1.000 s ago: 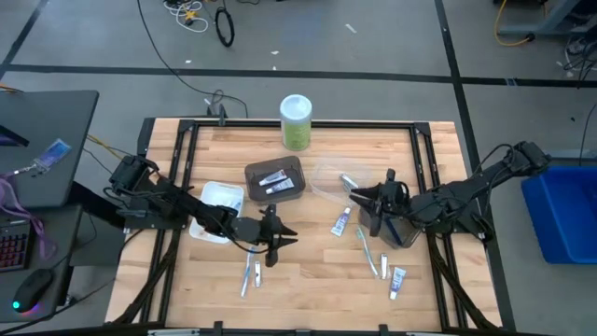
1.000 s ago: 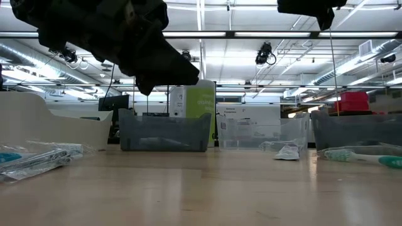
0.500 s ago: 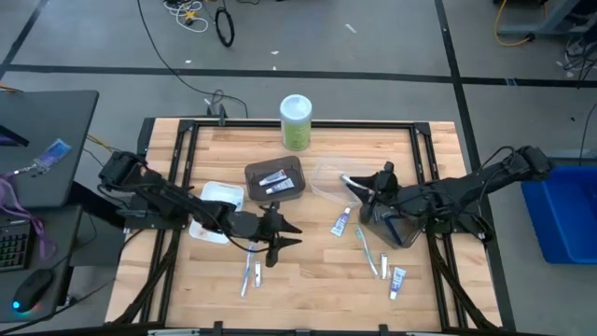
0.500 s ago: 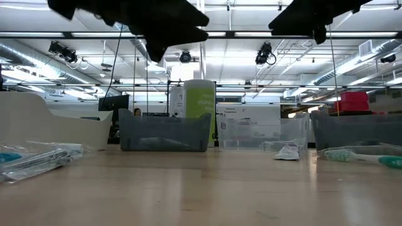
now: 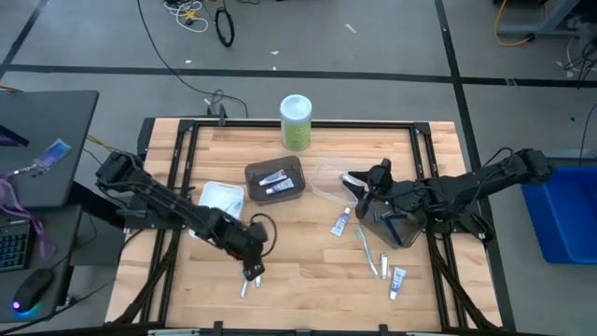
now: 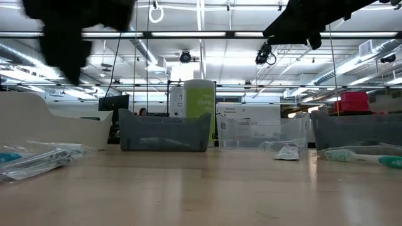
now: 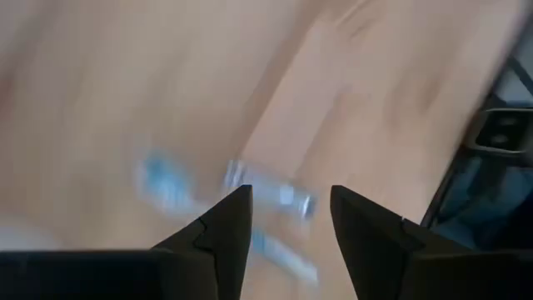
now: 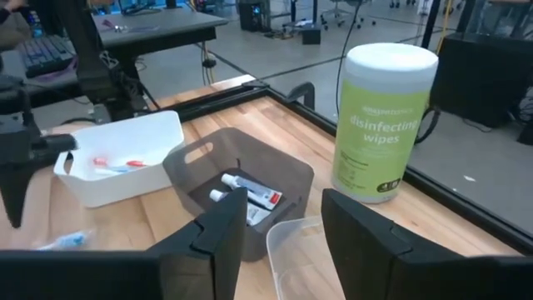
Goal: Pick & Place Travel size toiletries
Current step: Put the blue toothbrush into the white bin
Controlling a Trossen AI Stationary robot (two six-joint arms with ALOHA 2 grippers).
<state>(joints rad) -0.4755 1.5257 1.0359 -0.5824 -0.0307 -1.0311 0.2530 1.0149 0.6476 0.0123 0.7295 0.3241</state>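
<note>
The toiletries lie scattered on the wooden table. A packed toothbrush and a short tube-like item lie near the front edge, and they show blurred (image 7: 268, 190) in the left wrist view. A white tube (image 5: 342, 221), a toothbrush (image 5: 369, 252) and another tube (image 5: 396, 280) lie right of centre. My left gripper (image 5: 250, 261) points steeply down just above the toothbrush and the short item, open (image 7: 287, 200) and holding nothing. My right gripper (image 5: 354, 180) hangs open (image 8: 283, 207) over the clear tray (image 5: 326, 182), nearly level, nothing between its fingers.
A dark tray (image 5: 275, 177) with two tubes (image 8: 250, 198) sits mid-table. A white tray (image 5: 220, 198) with items stands to its left, another dark tray (image 5: 399, 231) under my right arm. A green wipes canister (image 5: 296, 121) stands at the far edge.
My left gripper has tipped from nearly level to pointing steeply down and has swung toward the near edge, ending over the packed toothbrush and the short tube-like item. My right gripper has drifted a little toward the far left, over the clear tray.
</note>
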